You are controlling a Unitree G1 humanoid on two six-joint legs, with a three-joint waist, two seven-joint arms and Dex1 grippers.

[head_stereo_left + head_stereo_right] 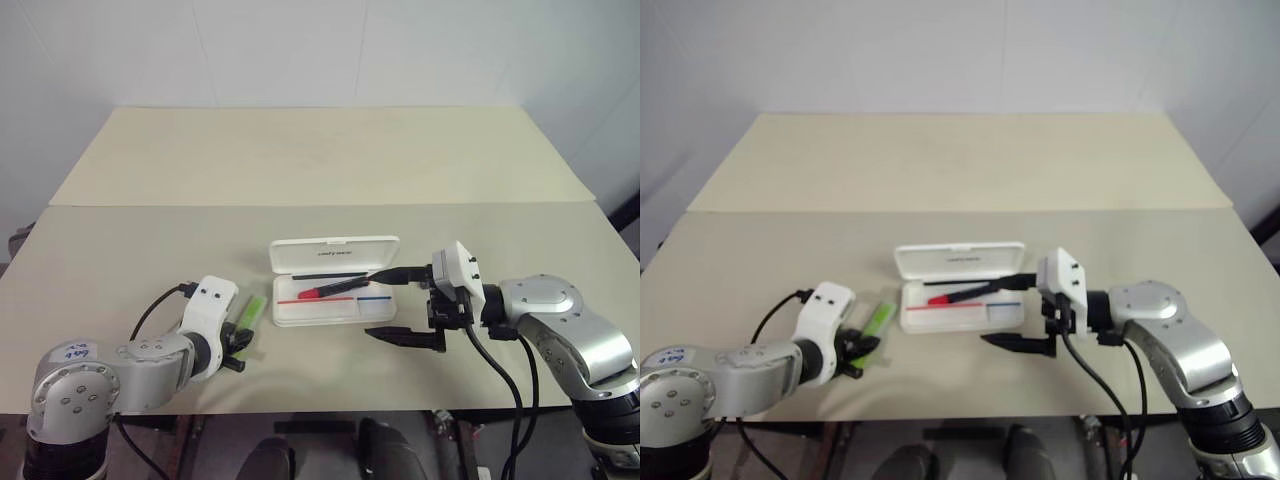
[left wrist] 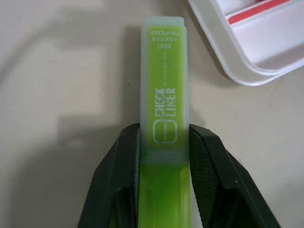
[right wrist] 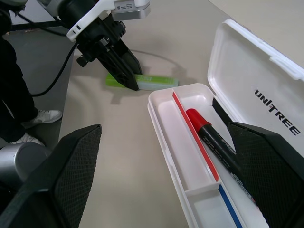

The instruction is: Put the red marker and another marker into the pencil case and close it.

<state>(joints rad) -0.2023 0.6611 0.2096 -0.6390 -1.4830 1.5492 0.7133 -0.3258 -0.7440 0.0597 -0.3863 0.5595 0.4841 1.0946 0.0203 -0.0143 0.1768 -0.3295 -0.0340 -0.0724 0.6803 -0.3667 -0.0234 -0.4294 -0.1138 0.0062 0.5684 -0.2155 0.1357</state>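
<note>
1. The pencil case (image 1: 330,282) sits open near the middle of the pale wooden desk (image 1: 320,160), lid flipped back away from the robot with "UNITREE" printed on it, tray side closer to the robot.
2. The red marker (image 3: 213,142) is already in the tray, lying at a slant with its red end toward the robot's left and its black end toward the right. Red and blue stripes run along the tray's floor.
3. The green highlighter (image 2: 164,109) is flat on the desk just left of the case, near it but not touching. "CHECK LINER" is printed on its pale cap.
4. The left claw (image 2: 164,156) is down at the highlighter with one black finger (image 2: 121,175) pressed against each side of its body, so it's pinching the highlighter, which is resting on the desk.
5. The right claw (image 1: 400,300) hangs at the right end of the case, spread wide and holding nothing. One finger is over the tray's end by the marker's black tip, the other off the near side over bare desk.
</note>
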